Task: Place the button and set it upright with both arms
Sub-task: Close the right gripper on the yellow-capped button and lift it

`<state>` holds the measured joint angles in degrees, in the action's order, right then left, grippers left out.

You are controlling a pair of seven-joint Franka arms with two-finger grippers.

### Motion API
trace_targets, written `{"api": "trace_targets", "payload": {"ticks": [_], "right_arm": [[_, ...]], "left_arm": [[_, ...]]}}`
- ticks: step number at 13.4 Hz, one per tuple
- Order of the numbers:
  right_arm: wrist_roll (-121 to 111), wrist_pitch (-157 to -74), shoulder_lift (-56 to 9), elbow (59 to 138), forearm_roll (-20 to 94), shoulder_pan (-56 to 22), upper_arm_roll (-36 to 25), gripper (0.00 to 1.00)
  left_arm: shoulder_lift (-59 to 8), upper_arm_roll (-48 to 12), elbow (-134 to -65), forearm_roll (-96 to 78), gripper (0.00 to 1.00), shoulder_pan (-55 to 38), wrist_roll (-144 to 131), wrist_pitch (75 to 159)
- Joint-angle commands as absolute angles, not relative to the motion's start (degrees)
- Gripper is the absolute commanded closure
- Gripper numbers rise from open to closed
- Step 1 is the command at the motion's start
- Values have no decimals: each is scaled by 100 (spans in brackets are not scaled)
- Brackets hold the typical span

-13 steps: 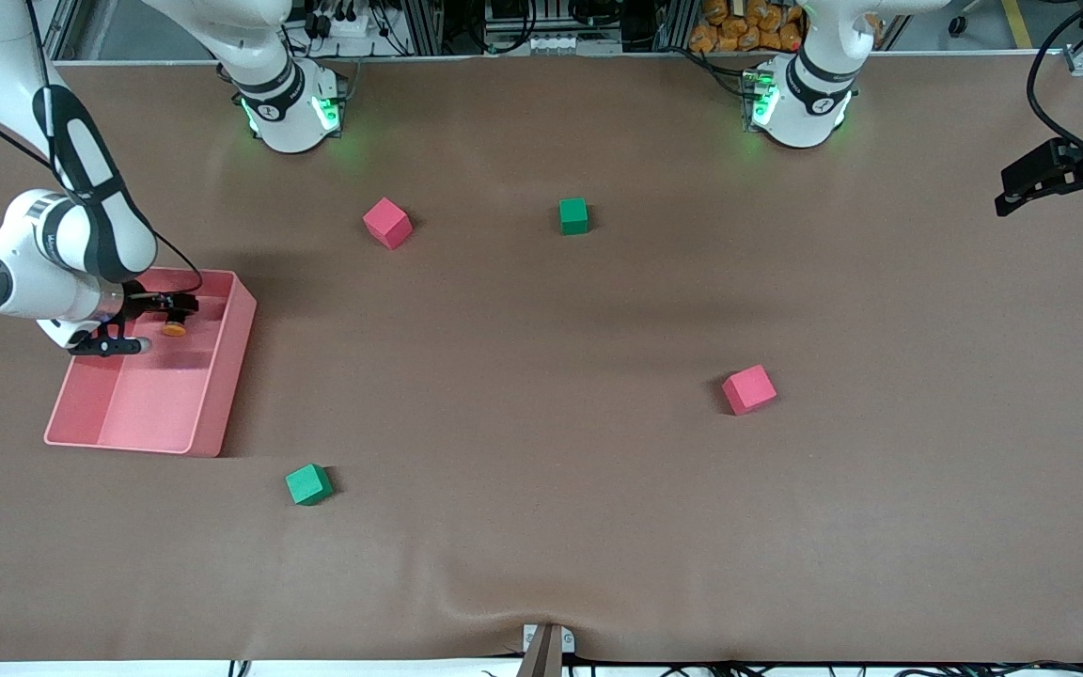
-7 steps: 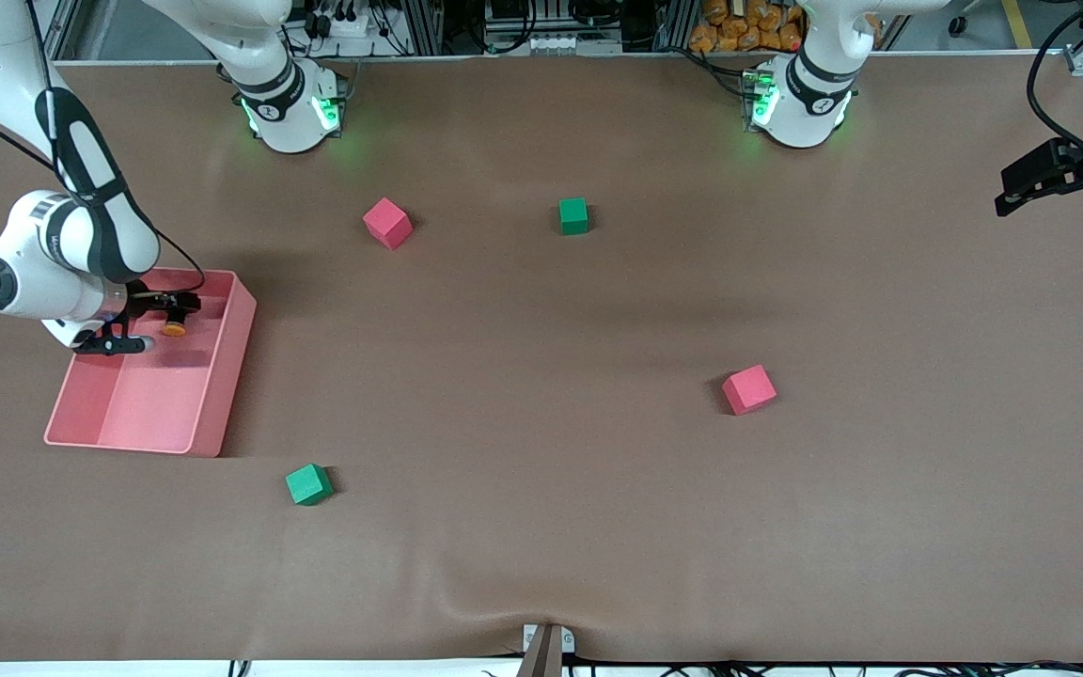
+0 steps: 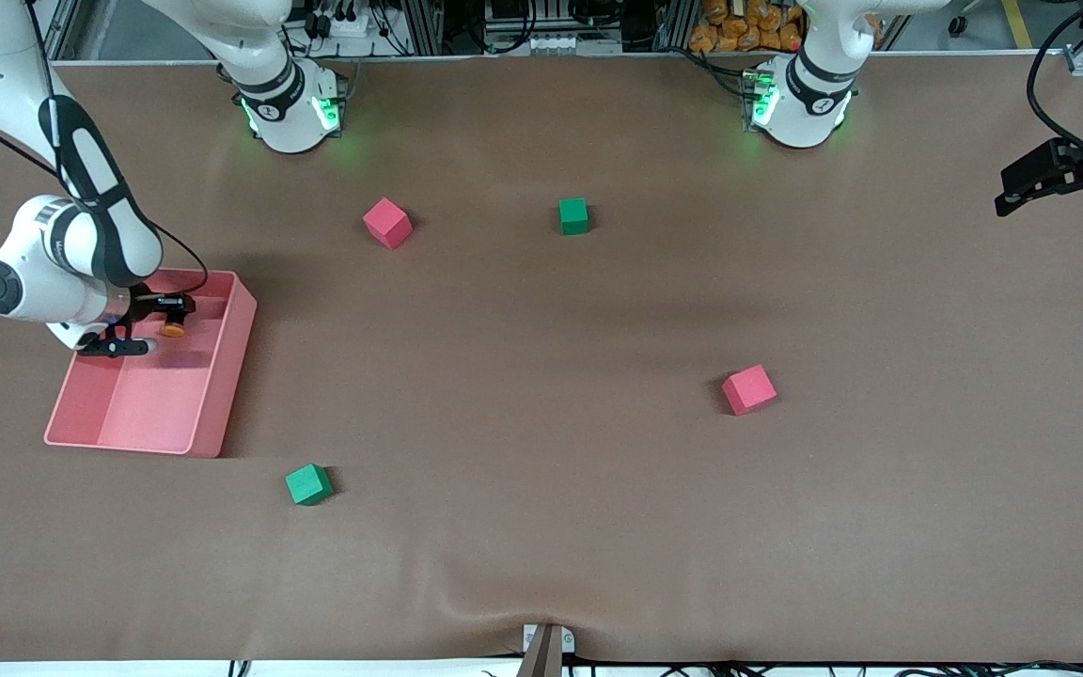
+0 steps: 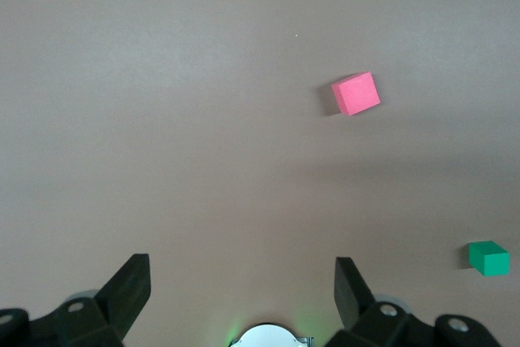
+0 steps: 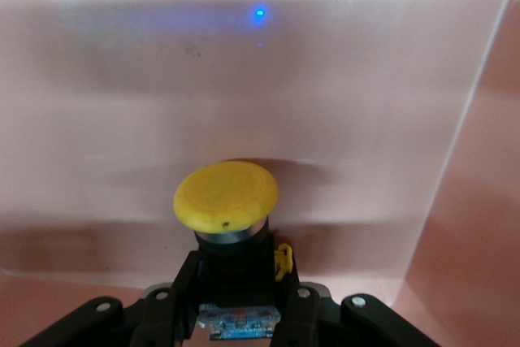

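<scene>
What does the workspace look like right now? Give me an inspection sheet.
Surface: brown table cover, a wrinkle at the edge nearest the front camera.
Job's things: button in the pink bin, at the right arm's end.
Clutter: two red cubes, two green cubes, loose on the table.
Grippers: right gripper shut on button, inside the bin; left gripper open, waiting above the left arm's end.
Cables: black cable along the right arm.
Surroundings: racks and wiring past the arms' bases.
</scene>
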<state>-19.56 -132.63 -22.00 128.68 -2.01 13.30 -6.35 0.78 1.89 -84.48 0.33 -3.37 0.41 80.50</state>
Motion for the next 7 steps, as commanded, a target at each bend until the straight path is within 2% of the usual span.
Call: {"api": "trace_targets", "payload": {"ticks": [1, 7], "right_arm": [[-2433, -13114, -2250, 12534, -185, 1450, -571, 94], [-2856, -11673, -2206, 11085, -193, 1354, -545, 94]], "left_arm": [[70, 185, -8411, -53, 0, -299, 176, 8042], [35, 185, -8411, -53, 0, -316, 167, 8042]]}}
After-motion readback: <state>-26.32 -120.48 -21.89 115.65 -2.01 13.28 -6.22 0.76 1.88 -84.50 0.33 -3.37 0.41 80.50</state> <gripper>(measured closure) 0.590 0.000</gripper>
